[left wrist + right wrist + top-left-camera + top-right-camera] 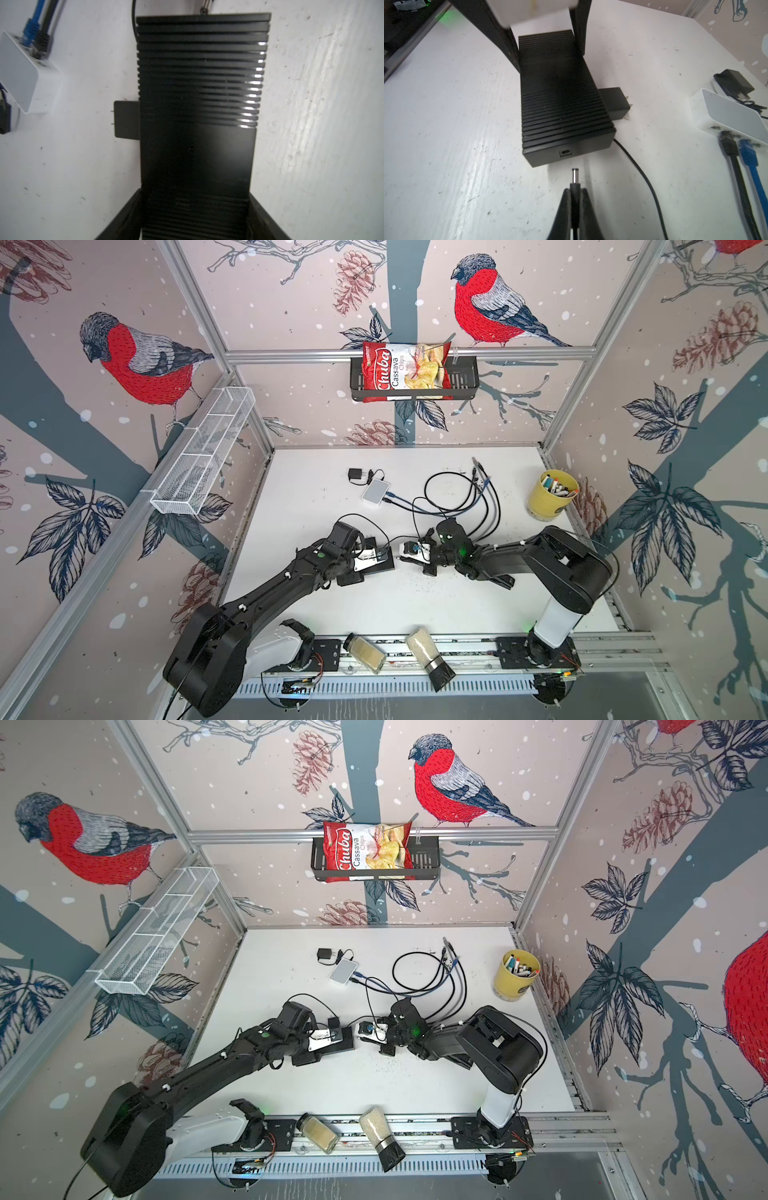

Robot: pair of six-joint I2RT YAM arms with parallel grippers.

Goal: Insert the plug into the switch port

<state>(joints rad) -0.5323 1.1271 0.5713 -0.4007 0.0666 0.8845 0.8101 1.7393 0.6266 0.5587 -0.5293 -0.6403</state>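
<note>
Right gripper [574, 193] jaws clamped on the plug [574, 178], tip just short of the switch [560, 108] port [566, 153]; left gripper [195, 199], fingers [124, 218] partly out of frame, jaws pressed against the switch's sides.

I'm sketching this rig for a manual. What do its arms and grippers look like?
Both the left arm and right arm are black, with chunky rounded joint housings, a white link near the base, small white cable clips and a green light near the wrist. The right gripper has black tapered fingers.
</note>
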